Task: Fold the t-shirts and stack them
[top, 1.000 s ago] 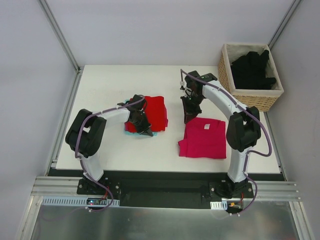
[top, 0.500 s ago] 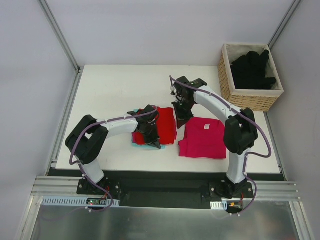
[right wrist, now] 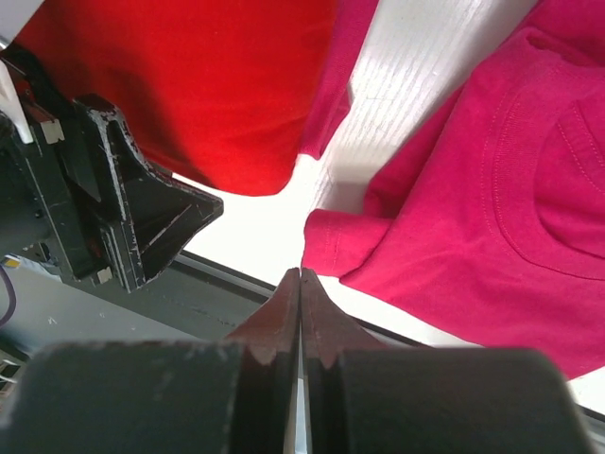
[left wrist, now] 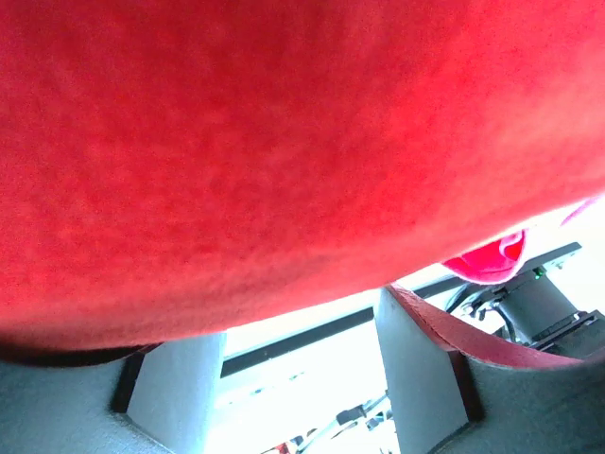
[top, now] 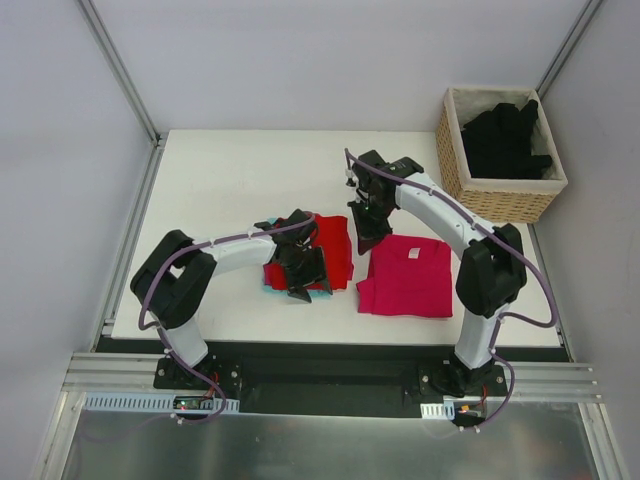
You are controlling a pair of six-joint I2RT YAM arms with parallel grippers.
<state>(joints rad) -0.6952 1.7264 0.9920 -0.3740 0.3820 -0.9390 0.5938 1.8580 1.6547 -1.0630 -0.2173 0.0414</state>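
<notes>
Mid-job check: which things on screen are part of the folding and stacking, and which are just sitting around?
Part of the job:
- red shirt, folded, mid-table
- pink shirt, folded, to its right
- black shirts, piled in the basket

Just there:
- basket, far right
- table

Reds on white, and a heap of black.
The red t-shirt (top: 335, 240) is bright and plain, with a sliver of turquoise cloth (top: 266, 285) at its edge. The magenta-pink t-shirt (top: 408, 280) has a small white label (top: 411, 254). The black t-shirts (top: 505, 140) are unpatterned, the wicker basket (top: 500, 200) is woven tan, and the table (top: 230, 180) is white.
</notes>
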